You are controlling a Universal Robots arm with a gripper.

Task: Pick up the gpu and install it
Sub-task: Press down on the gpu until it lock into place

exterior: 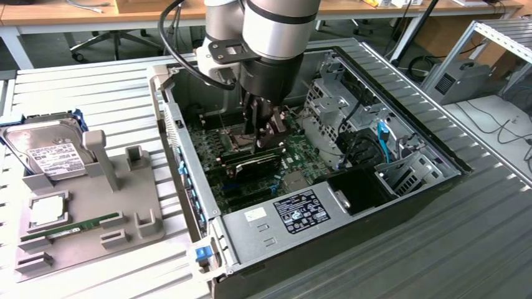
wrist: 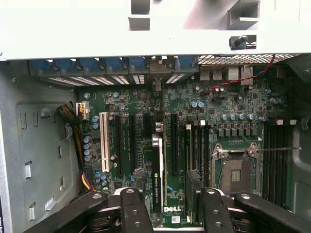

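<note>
In the exterior view we see our gripper [exterior: 268, 134] reaching down into the open computer case [exterior: 432, 168], near the centre of the frame, just above the motherboard [exterior: 249, 180]. The gpu [exterior: 249, 166] stands on edge in a slot on that board, a little below and left of the fingertips, so it already appears to be seated or nearly so.

In the wrist view the gpu [wrist: 156, 179] runs as a thin dark strip from the middle of the frame towards the lower edge, its top edge facing us, with the gripper [wrist: 167, 213] straddling its lower end. Our 2 fingers [wrist: 133, 211] are spread wide, 1 on each side of the card with a gap between; we see no contact, so we judge that nothing is held.

We judge the card to be light and stiff, but fragile: a thin board with small parts on its face and a contact edge that will not tolerate bending or twisting. The flat faces look fairly smooth, so a pinch could slip if it is light. The best hold, in our view, is across the 2 flat faces near the top edge, about mid-length, keeping the card upright and clear of the bracket end and the neighbouring slots [wrist: 173, 143]. Pressure should go straight down along the slot.
</note>
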